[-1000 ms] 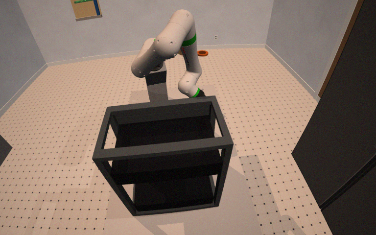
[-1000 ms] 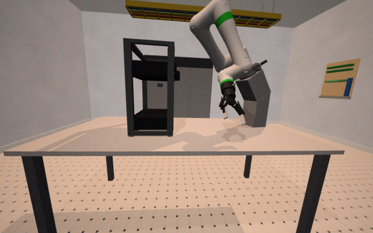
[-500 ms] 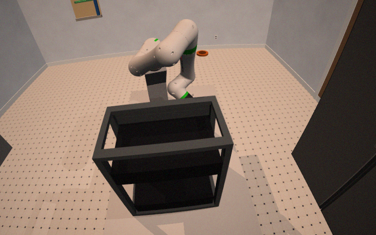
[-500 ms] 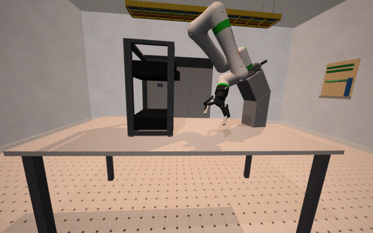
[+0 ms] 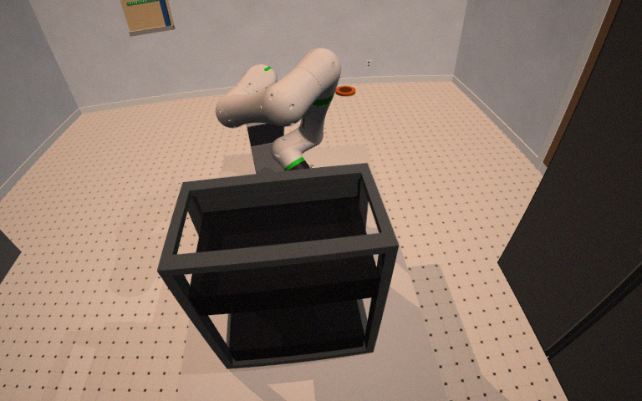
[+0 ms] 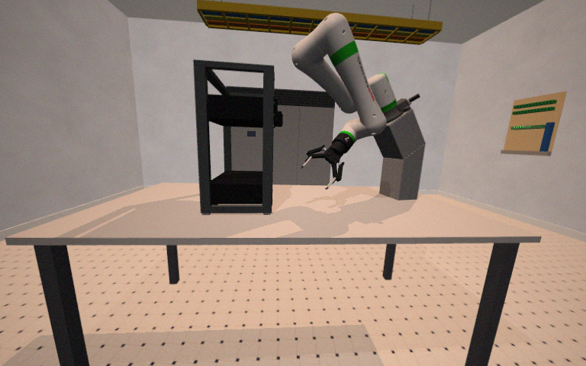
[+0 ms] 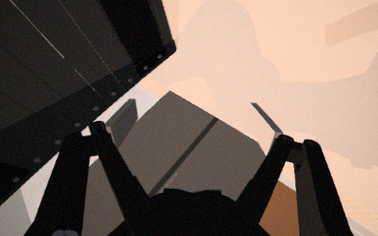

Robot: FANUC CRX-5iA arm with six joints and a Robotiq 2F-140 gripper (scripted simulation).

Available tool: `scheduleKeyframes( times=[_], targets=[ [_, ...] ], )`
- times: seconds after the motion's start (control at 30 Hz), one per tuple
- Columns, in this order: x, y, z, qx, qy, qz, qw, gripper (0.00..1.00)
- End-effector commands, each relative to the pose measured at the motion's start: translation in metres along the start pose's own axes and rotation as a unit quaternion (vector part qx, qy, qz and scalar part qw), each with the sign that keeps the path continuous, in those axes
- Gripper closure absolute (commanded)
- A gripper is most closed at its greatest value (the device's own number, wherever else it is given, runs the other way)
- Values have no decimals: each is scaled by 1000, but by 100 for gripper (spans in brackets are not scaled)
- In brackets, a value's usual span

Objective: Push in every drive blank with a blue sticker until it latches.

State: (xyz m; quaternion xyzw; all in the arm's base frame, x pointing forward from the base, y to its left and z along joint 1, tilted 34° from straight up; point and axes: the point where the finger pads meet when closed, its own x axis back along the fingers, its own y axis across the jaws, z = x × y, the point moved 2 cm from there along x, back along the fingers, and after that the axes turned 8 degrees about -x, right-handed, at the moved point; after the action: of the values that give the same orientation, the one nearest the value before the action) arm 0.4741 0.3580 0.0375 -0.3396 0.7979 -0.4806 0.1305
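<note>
The black open-frame rack (image 5: 274, 254) (image 6: 203, 136) stands upright on the table (image 6: 378, 226). It holds a dark unit on its upper shelf (image 6: 237, 110) and another at the bottom (image 6: 235, 187). A small dark block (image 6: 278, 118) sticks out of the upper level on the side facing the arm. No blue sticker shows in any view. My gripper (image 6: 317, 174) (image 7: 192, 110) is open and empty. It hangs above the table, a short way from that side of the rack, pointing toward it. In the wrist view the rack's dark riveted face (image 7: 38, 88) fills the upper left. In the top view the rack hides the gripper.
The arm's grey pedestal (image 6: 400, 158) stands on the table behind the gripper. A grey cabinet (image 6: 305, 136) stands behind the table and a dark one (image 5: 613, 198) at the right. An orange ring (image 5: 345, 90) lies on the floor.
</note>
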Motion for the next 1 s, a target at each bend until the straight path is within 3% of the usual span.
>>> scheduleKeyframes(
  times=[0.0, 0.13, 0.2, 0.3, 0.57, 0.7, 0.77, 0.97],
  targets=[
    [15, -31, 25, 0, 14, 48, 999, 0],
    [32, -56, 44, 5, 28, 88, 996, 0],
    [32, -56, 44, 5, 28, 88, 996, 0],
    [54, -84, 62, 14, 43, 130, 990, 0],
    [98, -130, 88, 37, 67, 204, 976, 0],
    [124, -153, 97, 53, 78, 240, 966, 0],
    [124, -153, 97, 53, 78, 240, 966, 0],
    [171, -188, 106, 86, 96, 298, 946, 0]
  ],
)
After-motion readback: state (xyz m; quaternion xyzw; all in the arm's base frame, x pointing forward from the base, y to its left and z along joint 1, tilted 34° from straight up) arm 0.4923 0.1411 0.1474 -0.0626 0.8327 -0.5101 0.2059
